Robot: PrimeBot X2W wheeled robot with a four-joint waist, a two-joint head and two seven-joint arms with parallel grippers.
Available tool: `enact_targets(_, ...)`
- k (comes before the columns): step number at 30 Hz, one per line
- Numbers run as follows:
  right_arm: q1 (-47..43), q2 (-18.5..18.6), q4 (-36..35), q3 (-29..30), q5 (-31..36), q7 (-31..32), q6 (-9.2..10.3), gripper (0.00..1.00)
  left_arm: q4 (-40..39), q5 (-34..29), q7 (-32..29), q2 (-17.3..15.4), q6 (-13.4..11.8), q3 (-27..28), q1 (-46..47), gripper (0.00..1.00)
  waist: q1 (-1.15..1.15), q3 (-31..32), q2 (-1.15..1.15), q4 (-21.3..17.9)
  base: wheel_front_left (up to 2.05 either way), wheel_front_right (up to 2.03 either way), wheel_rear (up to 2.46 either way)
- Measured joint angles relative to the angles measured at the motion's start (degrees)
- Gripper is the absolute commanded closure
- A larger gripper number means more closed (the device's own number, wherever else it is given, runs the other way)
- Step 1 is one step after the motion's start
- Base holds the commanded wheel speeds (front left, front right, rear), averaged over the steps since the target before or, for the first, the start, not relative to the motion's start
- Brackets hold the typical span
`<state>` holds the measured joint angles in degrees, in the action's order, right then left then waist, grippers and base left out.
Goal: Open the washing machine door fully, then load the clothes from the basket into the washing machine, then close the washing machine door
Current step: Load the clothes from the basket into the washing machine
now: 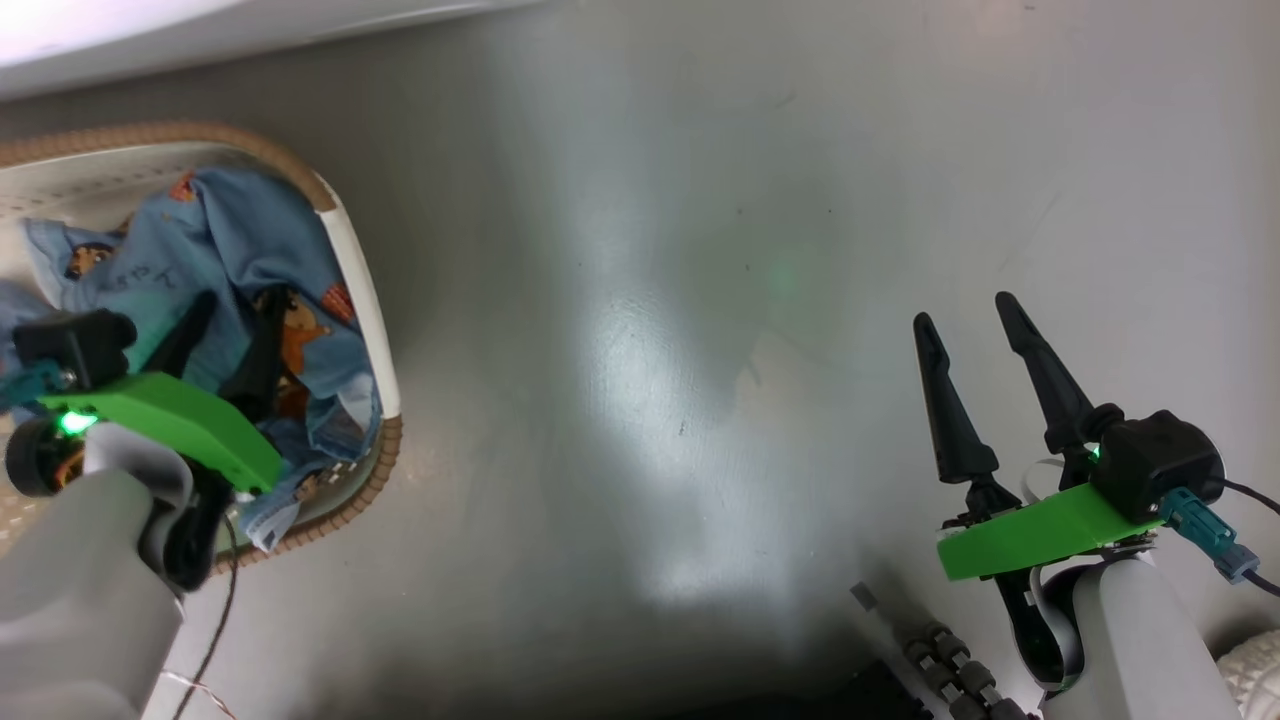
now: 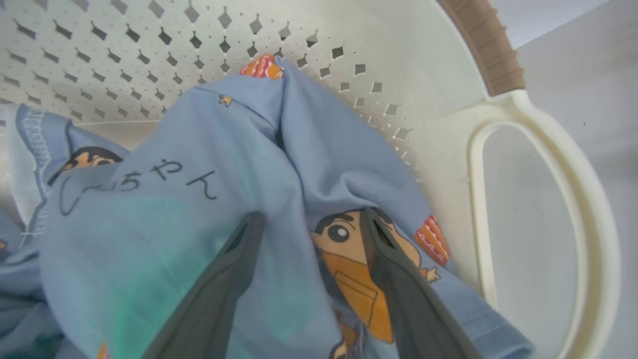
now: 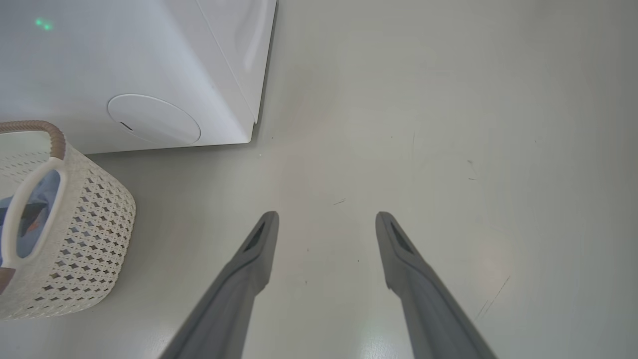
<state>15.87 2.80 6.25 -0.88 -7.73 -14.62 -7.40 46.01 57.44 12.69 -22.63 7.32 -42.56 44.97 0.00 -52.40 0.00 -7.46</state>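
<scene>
- Grey, glossy floor (image 1: 640, 300) with a pale sheen of reflected light carries everything.
- Big white box-shaped washing machine (image 3: 124, 60) stands on it. The right wrist view shows a round flap (image 3: 153, 119) on its lower front.
- Small cream-white perforated plastic basket (image 3: 89, 224) with a brown woven-look rim stands on the floor near that lower front, not touching it.
- Light blue fabric clothes (image 2: 199, 149) printed with orange-brown cartoon boy faces lie crumpled inside the basket, heaped against its wall beside the handle.
- Left gripper (image 2: 314, 214) reaches down into the basket. Its two dark fingers are spread apart and sunk in the cloth with a raised fold between them, and nothing is clamped.
- Right gripper (image 1: 963, 310) hangs over bare floor, well apart from the basket, its fingers spread wide and grasping nothing.
</scene>
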Motion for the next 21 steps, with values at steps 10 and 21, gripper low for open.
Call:
enact_targets(10, 0.0, 0.0, -0.1, -0.5, -1.1, -0.1, 0.0, 0.0, 8.3, 3.4, -2.2, -0.1, 0.0, -2.3, 6.2, 0.0, 0.0, -2.4, 0.0, -1.3, 0.0, 0.0, 0.0)
enact_targets(21, 1.0, 0.0, 0.0, -0.5, -1.5, -0.1, 0.0, 0.0, 12.9, 4.8, -5.3, 1.5, 0.0, -5.8, 9.7, 1.0, 0.0, -2.5, 0.0, -1.4, 0.0, 0.0, 0.0)
